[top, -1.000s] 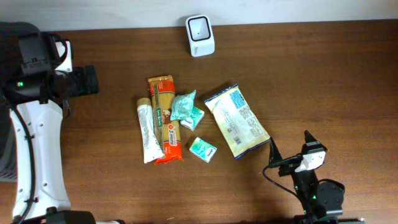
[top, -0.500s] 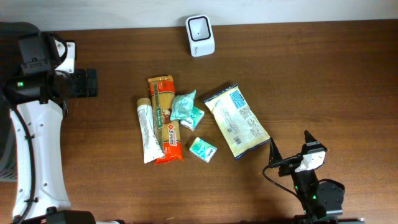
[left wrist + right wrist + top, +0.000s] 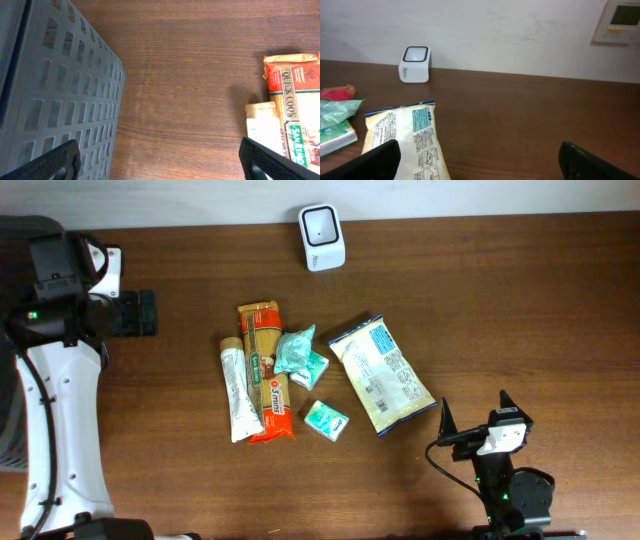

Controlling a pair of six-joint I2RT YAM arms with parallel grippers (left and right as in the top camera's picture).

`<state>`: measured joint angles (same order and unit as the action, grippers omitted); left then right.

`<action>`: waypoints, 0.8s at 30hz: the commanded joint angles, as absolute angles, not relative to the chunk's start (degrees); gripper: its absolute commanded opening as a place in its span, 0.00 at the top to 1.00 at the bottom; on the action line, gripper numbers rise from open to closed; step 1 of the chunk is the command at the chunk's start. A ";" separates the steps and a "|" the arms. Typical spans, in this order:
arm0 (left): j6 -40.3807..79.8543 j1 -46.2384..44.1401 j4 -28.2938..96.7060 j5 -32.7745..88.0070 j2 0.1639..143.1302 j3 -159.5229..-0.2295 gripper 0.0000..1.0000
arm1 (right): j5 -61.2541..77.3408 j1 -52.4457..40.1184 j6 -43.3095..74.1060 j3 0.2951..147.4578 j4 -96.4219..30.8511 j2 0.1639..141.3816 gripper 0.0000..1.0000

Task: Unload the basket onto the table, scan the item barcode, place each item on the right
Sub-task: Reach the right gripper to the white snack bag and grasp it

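The wooden table [image 3: 520,300] carries everything, with the goods heaped at its middle, where either arm looks able to reach them. A grey slotted basket [image 3: 50,90] stands off the left end, well apart from the heap; I take it as a bin for goods, though nothing shows that.

The left gripper [image 3: 135,313] hangs high near that basket with its claw spread wide and empty, out of the way. The right gripper [image 3: 474,410] sits low at the near edge, its claw likewise spread and holding nothing, aimed across the table toward the far wall, right of the heap.

Nearest it lies the yellow and blue snack bag [image 3: 382,375], flat with its printed panel up, so I judge it the likeliest first pick. Left of it the pasta pack [image 3: 268,375] and a white tube [image 3: 238,395] lie side by side, touching, with a teal pouch [image 3: 295,350] against the pasta.

The white scanner [image 3: 322,224] stands alone at the far edge, so any item must be carried over to it. A small teal box [image 3: 326,420] lies loose below the pouch.
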<state>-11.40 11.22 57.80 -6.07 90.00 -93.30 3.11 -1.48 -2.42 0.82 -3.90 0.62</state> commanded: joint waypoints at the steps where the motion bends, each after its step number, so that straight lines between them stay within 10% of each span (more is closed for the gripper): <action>1: -12.32 11.53 57.71 -6.46 89.23 -94.21 0.01 | 5.80 -1.10 -2.98 0.32 -1.74 0.32 0.01; 12: -12.32 11.53 57.71 -6.46 89.23 -94.21 0.01 | 27.03 -1.10 2.35 21.10 -4.86 18.31 0.01; 24: -12.32 11.53 57.71 -6.46 89.23 -94.21 0.01 | 32.77 -1.10 -5.58 77.30 -57.74 70.00 0.02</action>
